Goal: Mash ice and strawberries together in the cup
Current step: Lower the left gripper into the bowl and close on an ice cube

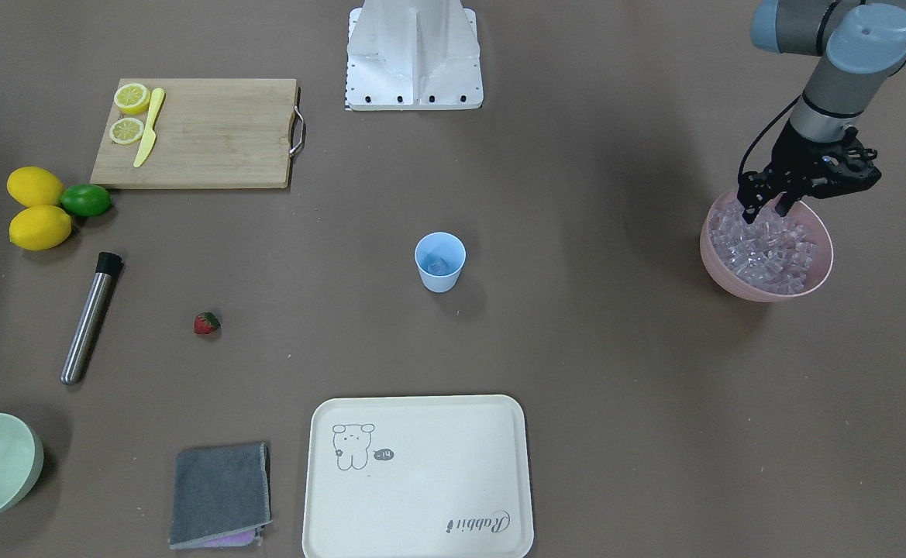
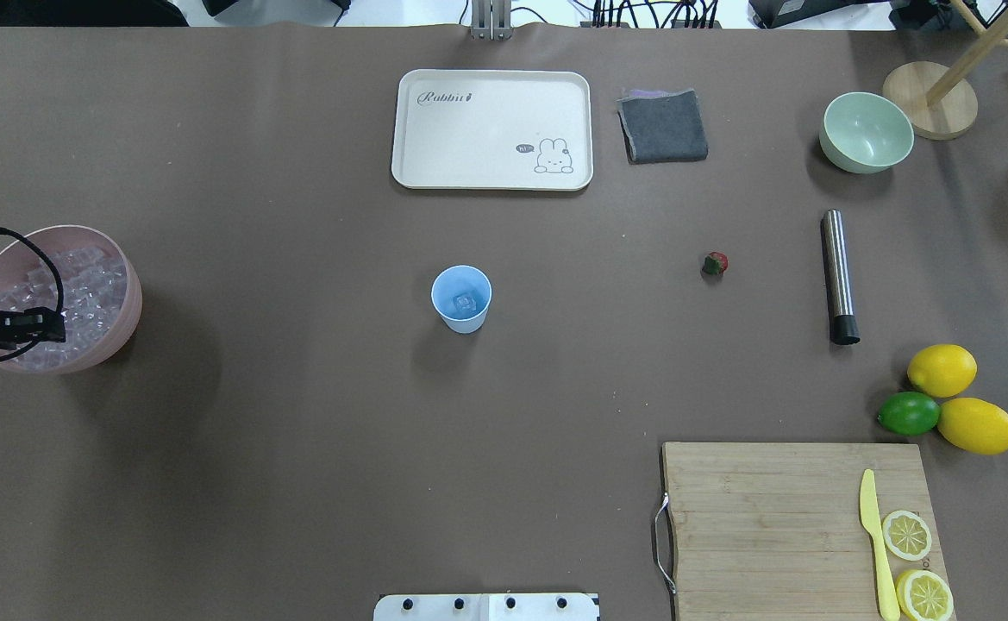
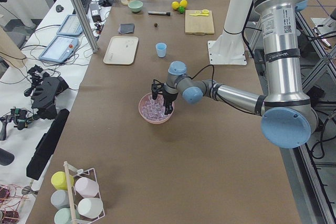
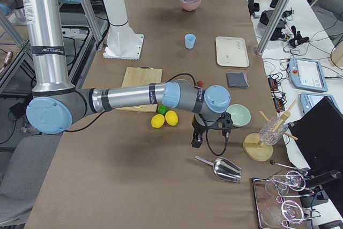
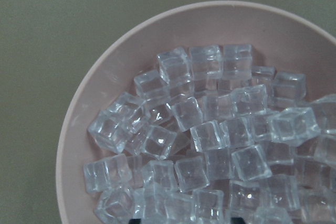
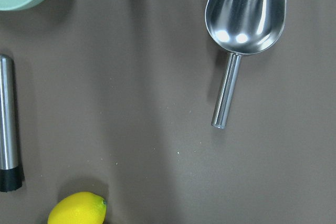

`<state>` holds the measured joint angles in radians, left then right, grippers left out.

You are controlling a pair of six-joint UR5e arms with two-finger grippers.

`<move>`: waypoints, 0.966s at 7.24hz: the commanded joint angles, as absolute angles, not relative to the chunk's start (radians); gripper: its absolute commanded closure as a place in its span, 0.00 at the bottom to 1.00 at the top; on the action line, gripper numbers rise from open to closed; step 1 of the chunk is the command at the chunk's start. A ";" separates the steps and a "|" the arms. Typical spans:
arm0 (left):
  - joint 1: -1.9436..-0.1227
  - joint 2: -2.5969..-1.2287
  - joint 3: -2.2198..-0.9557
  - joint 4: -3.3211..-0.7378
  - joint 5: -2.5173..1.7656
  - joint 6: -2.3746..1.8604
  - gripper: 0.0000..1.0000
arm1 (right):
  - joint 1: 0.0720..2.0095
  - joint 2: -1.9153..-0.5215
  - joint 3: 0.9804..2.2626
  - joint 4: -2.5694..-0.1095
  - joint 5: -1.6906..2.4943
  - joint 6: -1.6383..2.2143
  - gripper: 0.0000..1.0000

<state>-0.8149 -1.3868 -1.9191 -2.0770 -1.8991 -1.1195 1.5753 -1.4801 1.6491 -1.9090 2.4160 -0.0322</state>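
Dozens of ice (image 5: 210,145) cubes heap the pink bowl (image 1: 732,280) at the far left of my overhead view. The left gripper (image 1: 766,208) hangs over that heap with its two fingers spread apart, tips down among the top cubes and pinching nothing that I can make out. I expect these cubes to be hard, light and slick. I would take one lying loose on top, squeeze across two flat opposite faces rather than a corner, and keep the press gentle so it does not squirt out. Moving right, the light-blue cup (image 1: 440,280) stands upright at mid-table, well apart from the bowl, with one cube (image 2: 465,303) already at its bottom. So I judge the loading has only begun. The cup looks light enough to tip if bumped at the rim. Further right the strawberry (image 2: 716,263) lies alone on the table on its side. It is small and probably softer than the ice, so I would pinch it across the red body, below the leaves. Just beyond it lies the steel muddler (image 2: 838,276), untouched. The right gripper (image 4: 209,135) hovers over the table, just past the overhead view's right edge, near a metal scoop (image 6: 247,9). Its fingers are wide apart.
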 commanded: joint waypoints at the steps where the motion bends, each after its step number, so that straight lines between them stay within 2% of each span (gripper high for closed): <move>1: -0.811 -1.387 -1.919 -2.077 -1.899 -1.118 0.46 | 1.574 -1.479 1.652 -1.908 2.416 -0.032 0.00; 5: -0.813 -1.387 -1.917 -2.075 -1.899 -1.111 0.94 | 1.574 -1.474 1.655 -1.908 2.416 -0.032 0.00; 6: -0.813 -1.387 -1.919 -2.075 -1.901 -1.106 1.00 | 1.574 -1.474 1.655 -1.910 2.416 -0.032 0.00; 7: -0.824 -1.388 -1.924 -2.074 -1.907 -1.104 1.00 | 1.574 -1.474 1.655 -1.910 2.416 -0.032 0.00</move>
